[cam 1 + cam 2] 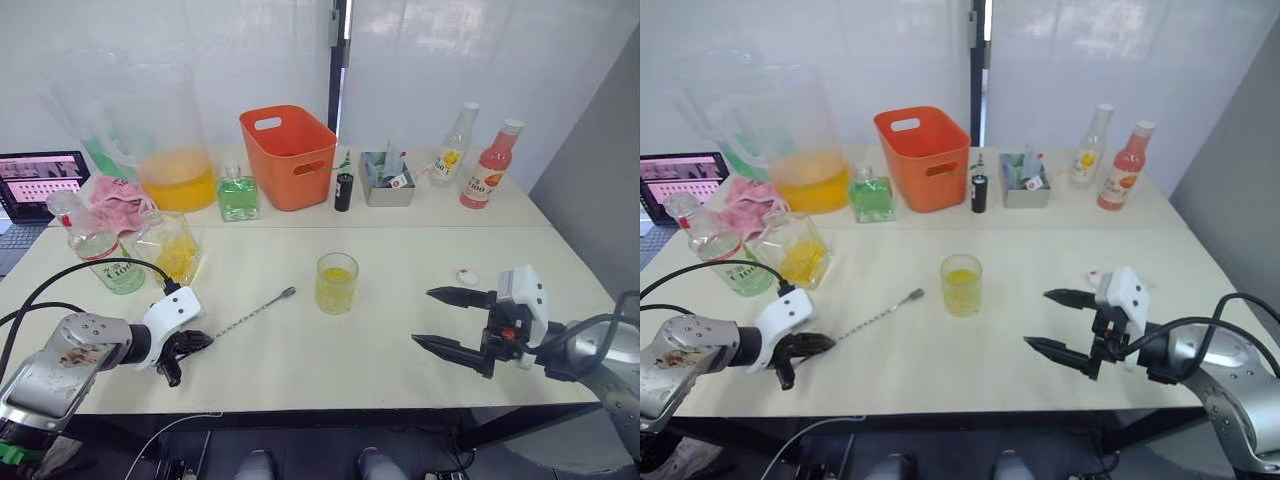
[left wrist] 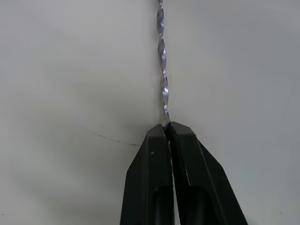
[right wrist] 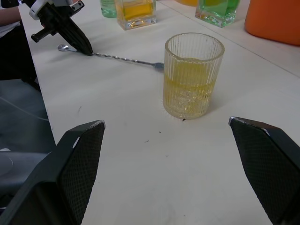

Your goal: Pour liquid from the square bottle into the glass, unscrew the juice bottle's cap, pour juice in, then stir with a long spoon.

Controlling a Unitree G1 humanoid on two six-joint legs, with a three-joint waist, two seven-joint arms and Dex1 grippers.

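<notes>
Our left gripper [image 1: 182,352] pinches the long spoon [image 1: 255,311] near its end, ready for stirring the glass [image 1: 336,283]; our right gripper [image 1: 447,320] waits wide open, holding nothing.

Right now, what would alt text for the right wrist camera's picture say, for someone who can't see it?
A ribbed glass part full of yellow liquid stands on a pale table beyond the right gripper's wide-open black fingers. Behind it, the left gripper pinches a long spoon lying flat.

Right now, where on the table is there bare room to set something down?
Bare tabletop lies between the glass and the open right claw, and along the front edge below the long spoon. The back row around the orange bin is crowded.
</notes>
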